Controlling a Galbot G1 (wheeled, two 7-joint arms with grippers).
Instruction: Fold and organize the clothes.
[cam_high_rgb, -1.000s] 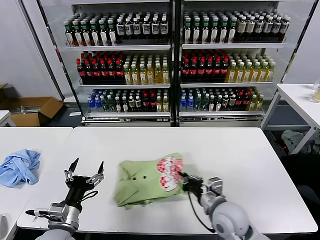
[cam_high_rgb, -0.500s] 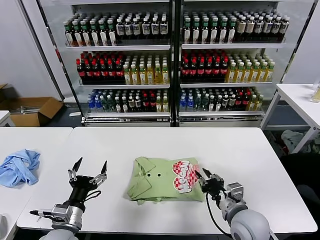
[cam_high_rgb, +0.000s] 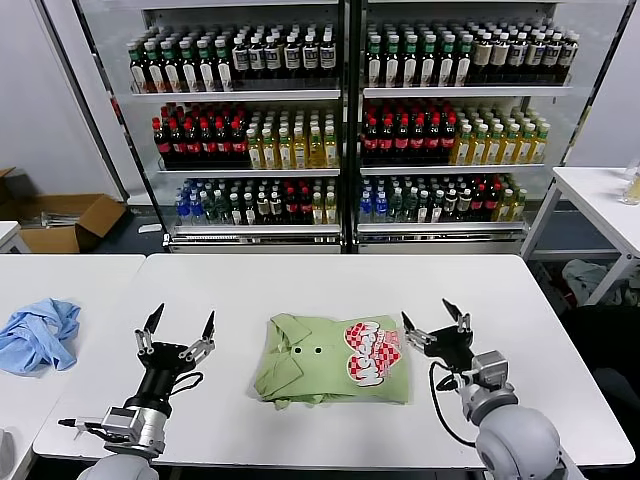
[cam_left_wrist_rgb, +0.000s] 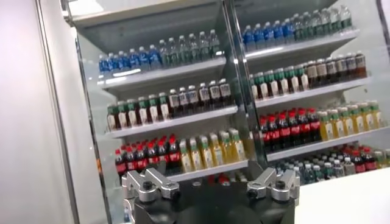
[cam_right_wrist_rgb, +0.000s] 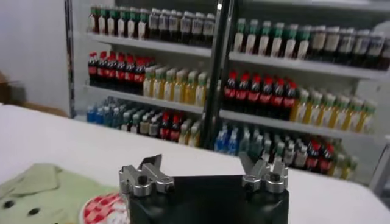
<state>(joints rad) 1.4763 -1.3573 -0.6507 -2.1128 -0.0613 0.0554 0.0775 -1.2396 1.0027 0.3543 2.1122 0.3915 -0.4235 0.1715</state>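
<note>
The light green shirt (cam_high_rgb: 325, 357) lies folded into a rectangle in the middle of the white table (cam_high_rgb: 330, 285), collar and buttons to the left, red-and-white chequered print (cam_high_rgb: 372, 352) at its right end. My right gripper (cam_high_rgb: 436, 318) is open and empty, raised just right of the shirt, fingers pointing forward. My left gripper (cam_high_rgb: 178, 331) is open and empty, raised to the left of the shirt. In the right wrist view a corner of the shirt (cam_right_wrist_rgb: 42, 192) and its print (cam_right_wrist_rgb: 100, 209) show to the left of the open gripper (cam_right_wrist_rgb: 203, 164). The left wrist view shows its open gripper (cam_left_wrist_rgb: 210, 179) against shelves.
A crumpled light blue garment (cam_high_rgb: 38, 333) lies on the neighbouring table at the left. Shelves of drink bottles (cam_high_rgb: 340, 130) stand behind the table. A cardboard box (cam_high_rgb: 60, 220) sits on the floor at the far left; another white table (cam_high_rgb: 600, 200) stands at the right.
My right gripper has let go of the shirt's right end, opened and risen clear to the right. The shirt slid right earlier and now lies still. The left gripper has hardly moved.
</note>
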